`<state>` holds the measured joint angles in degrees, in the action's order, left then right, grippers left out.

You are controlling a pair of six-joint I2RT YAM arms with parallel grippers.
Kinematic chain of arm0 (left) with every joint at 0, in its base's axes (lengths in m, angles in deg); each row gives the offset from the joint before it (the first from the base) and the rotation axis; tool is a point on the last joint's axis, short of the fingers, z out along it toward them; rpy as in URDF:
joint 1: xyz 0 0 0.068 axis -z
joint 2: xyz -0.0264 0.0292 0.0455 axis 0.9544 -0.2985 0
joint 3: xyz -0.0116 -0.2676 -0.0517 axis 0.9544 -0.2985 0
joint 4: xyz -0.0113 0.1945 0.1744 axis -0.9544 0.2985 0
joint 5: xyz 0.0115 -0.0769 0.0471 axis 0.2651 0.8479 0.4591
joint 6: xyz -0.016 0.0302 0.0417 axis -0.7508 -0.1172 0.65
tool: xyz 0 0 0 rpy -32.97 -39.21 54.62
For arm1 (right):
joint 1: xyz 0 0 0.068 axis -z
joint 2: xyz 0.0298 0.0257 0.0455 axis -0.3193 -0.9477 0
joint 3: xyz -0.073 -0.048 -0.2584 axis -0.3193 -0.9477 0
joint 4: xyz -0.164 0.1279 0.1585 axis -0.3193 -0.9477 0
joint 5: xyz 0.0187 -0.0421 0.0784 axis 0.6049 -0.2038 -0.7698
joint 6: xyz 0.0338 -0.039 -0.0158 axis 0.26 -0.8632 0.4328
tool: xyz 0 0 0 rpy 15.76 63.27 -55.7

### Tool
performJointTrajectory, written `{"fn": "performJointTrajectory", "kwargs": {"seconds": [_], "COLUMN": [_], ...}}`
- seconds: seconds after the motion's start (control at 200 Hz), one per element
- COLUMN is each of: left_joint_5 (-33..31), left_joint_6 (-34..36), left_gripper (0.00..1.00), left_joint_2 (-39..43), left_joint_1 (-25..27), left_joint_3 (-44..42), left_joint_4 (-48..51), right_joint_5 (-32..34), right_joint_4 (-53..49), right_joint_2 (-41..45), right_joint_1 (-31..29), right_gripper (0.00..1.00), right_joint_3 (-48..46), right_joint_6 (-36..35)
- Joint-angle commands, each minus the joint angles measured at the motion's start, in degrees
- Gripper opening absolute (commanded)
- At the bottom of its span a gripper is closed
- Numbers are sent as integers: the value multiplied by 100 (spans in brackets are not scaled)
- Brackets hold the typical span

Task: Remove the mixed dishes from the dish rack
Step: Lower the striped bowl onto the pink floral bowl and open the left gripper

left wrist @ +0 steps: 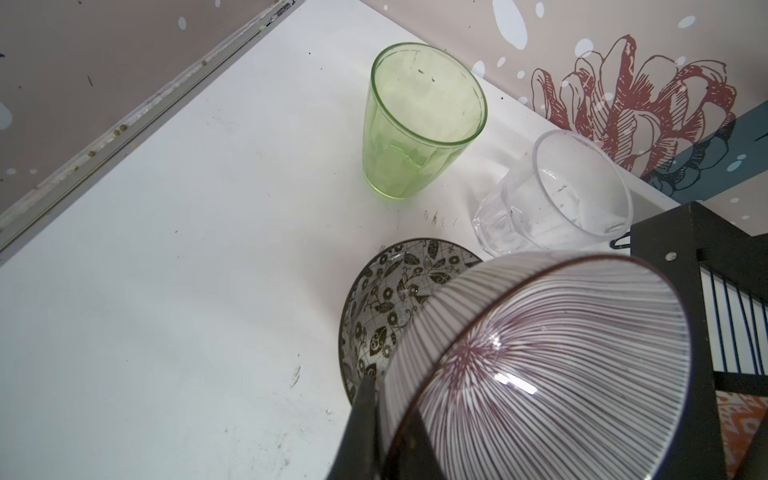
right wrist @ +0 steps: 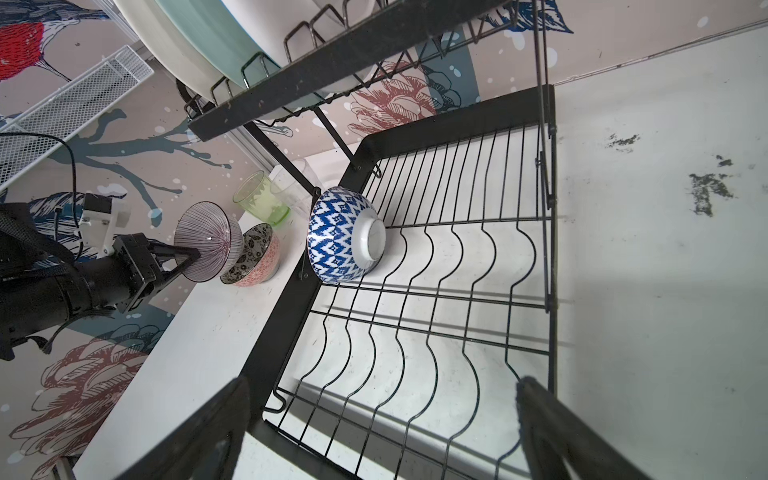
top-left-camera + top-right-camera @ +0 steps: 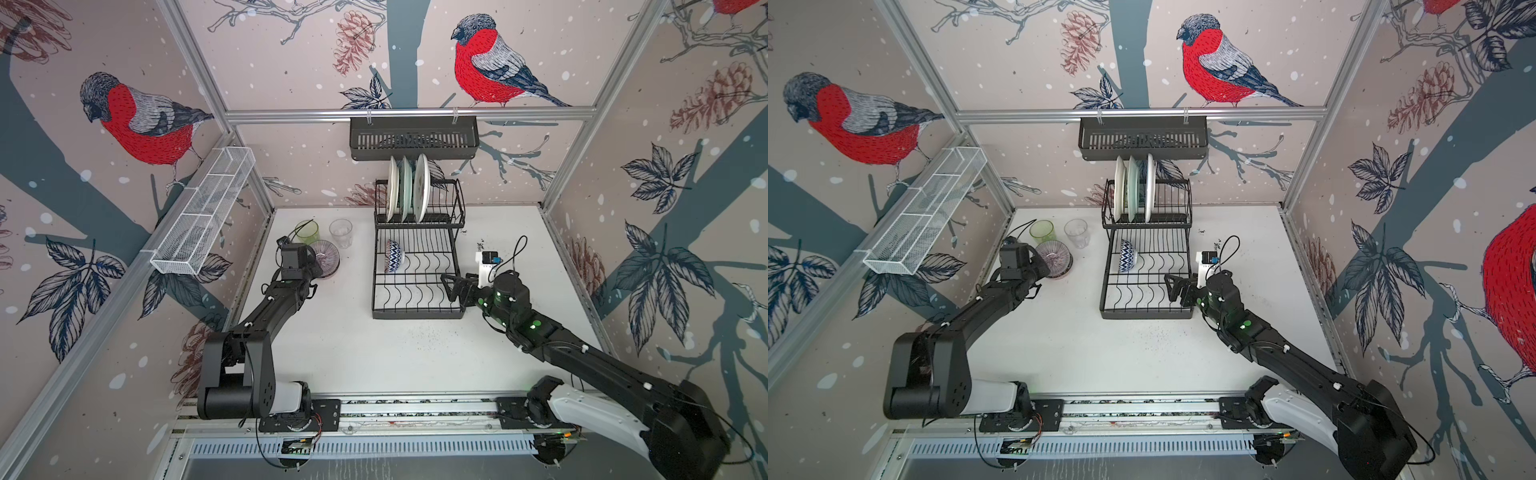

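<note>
The left hand [image 2: 189,254] is pressed onto the rim of the striped bowl [image 1: 540,365], with one finger [image 1: 365,415] outside the wall and one inside. We see this bowl tilted, its mouth turned toward the left arm, held off the table [image 3: 353,353] just left of the rack [image 3: 417,314].

Directly under it the floral bowl [image 1: 386,299] stands upright on the table. The striped bowl's foot appears to sit over the floral bowl's mouth, but we cannot tell whether the two touch.

Beyond both bowls, toward the back wall, the green tumbler [image 1: 419,120] and the clear tumbler [image 1: 552,191] stand upright on the table. They are near each other but apart, and the clear one is nearer the rack.

The right hand [image 3: 448,288] is spread wide and holds nothing. It hovers over the near right part of the rack's lower tier, fingers pointing left.

In the rack, the blue bowl [image 2: 340,237] rests on edge at the middle of the left side of the lower tier, its foot turned toward the right hand. Three plates [image 3: 406,189] stand upright, side by side, in the left slots of the upper tier.
</note>
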<state>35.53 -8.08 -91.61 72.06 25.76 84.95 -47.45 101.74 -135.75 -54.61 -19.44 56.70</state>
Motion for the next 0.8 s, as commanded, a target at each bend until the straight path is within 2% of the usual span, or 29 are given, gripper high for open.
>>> {"fn": "performJointTrajectory", "kwargs": {"seconds": [0.0,0.445,0.705,0.795], "left_joint_5": [125,323,331,162], "left_joint_6": [-50,-13,119,168], "left_gripper": [0,0,0,0], "left_joint_2": [-98,-532,-911,-1118], "left_joint_1": [-20,-100,-107,-108], "left_joint_3": [202,420,729,951], "left_joint_4": [-119,-112,217,518], "right_joint_5": [-88,-165,-228,-244], "right_joint_4": [269,269,260,257], "right_joint_2": [-48,-288,-405,-431], "right_joint_1": [0,-1,4,2], "right_gripper": [100,99,99,100], "right_joint_3": [23,190,305,322], "right_joint_6": [29,28,-8,-15]}}
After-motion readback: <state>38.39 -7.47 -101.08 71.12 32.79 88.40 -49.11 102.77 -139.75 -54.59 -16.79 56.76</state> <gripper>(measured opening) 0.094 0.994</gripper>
